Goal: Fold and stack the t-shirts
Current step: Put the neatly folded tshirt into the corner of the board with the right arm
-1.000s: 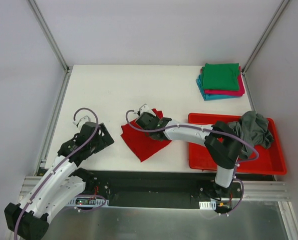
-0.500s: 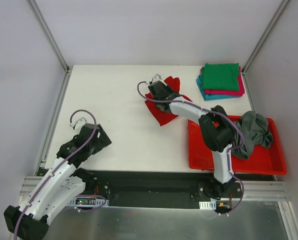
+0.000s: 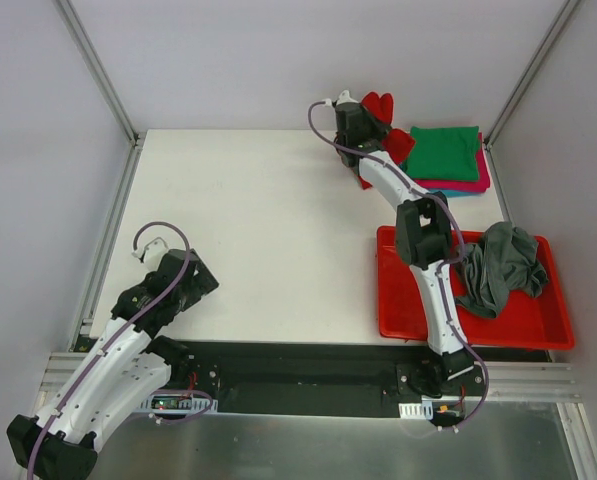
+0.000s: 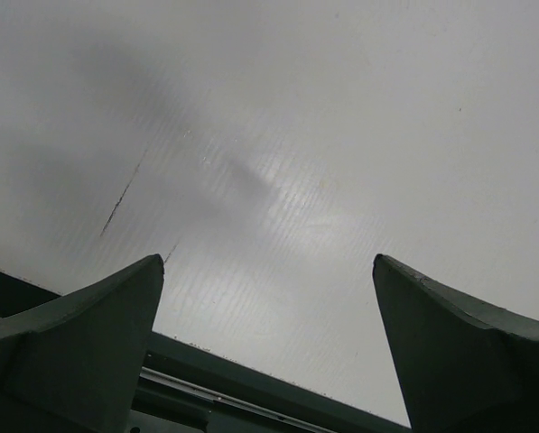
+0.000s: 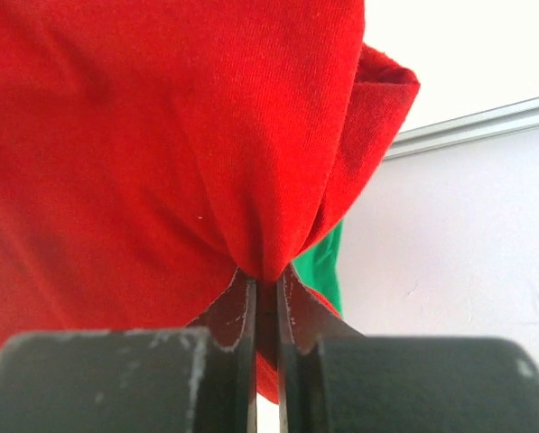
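Observation:
My right gripper (image 3: 363, 122) is shut on the folded bright red t-shirt (image 3: 386, 135) and holds it in the air at the table's far side, just left of the stack. In the right wrist view the red t-shirt (image 5: 161, 144) bunches between the closed jaws. The stack at the far right corner has a green t-shirt (image 3: 443, 152) on top, then a magenta one (image 3: 478, 183) and a teal one (image 3: 418, 192). A dark grey t-shirt (image 3: 503, 262) lies crumpled in the red plastic tray (image 3: 408, 310). My left gripper (image 3: 158, 245) is open and empty over the table's near left part.
The tray sits at the near right of the white table (image 3: 268, 210). Metal frame posts (image 3: 98, 70) rise at the far corners. The left wrist view shows only bare table surface (image 4: 278, 135) and its dark front edge.
My right gripper has carried the red t-shirt from the table's middle up and to the far right, beside the stack. The left arm has drawn back slightly.

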